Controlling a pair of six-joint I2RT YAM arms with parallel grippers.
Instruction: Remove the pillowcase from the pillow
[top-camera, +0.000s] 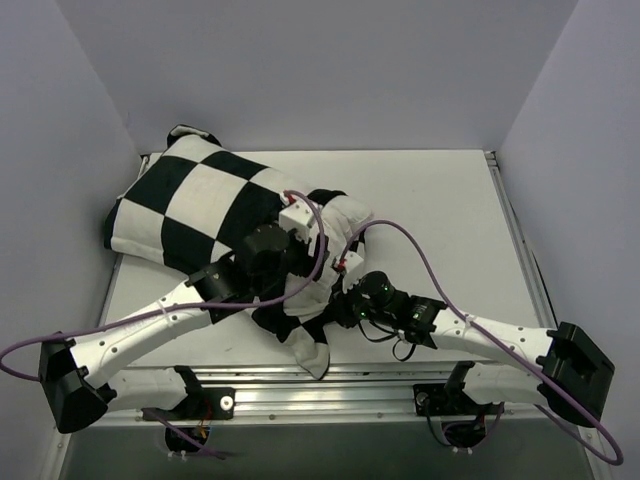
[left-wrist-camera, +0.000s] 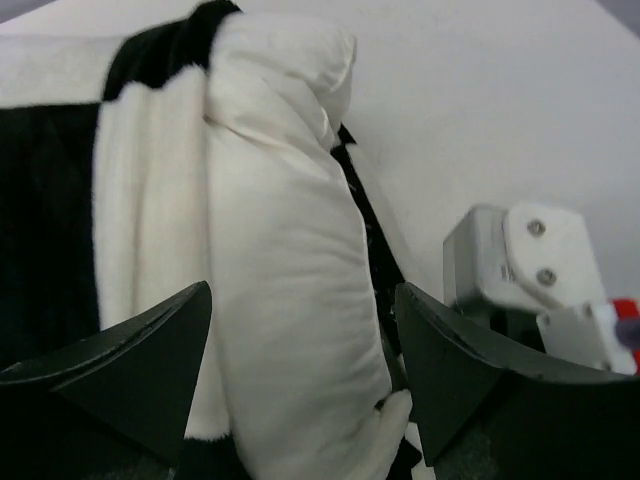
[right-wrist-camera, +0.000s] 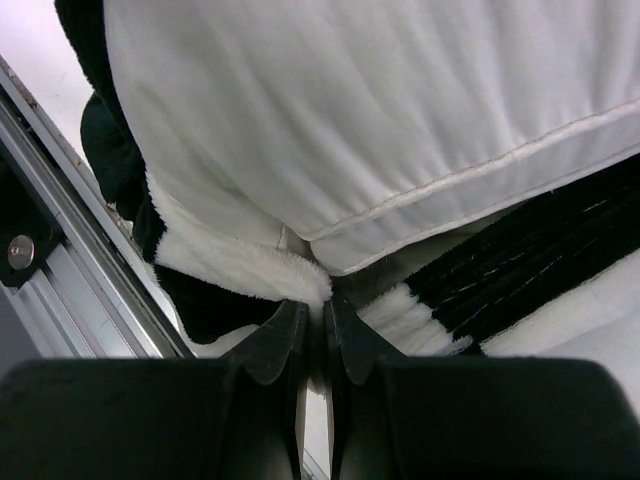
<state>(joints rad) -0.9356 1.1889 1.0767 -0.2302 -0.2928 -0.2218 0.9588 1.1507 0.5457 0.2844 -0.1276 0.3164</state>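
Left fingers apart around white pillow, checkered pillowcase partly off

pillowcase: on table, left-rear | pillow: in pillowcase, right end sticking out | pillowcase tail: front table edge

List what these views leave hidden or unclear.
- Plain white stuffed pillow, most of it: top view, black-and-white checkered fabric pillowcase covers it.
- Right gripper, whether it grips the pillowcase: right wrist view, shut fingertips hide contact.
- Left gripper, its fingers: top view, wrist blocks them.
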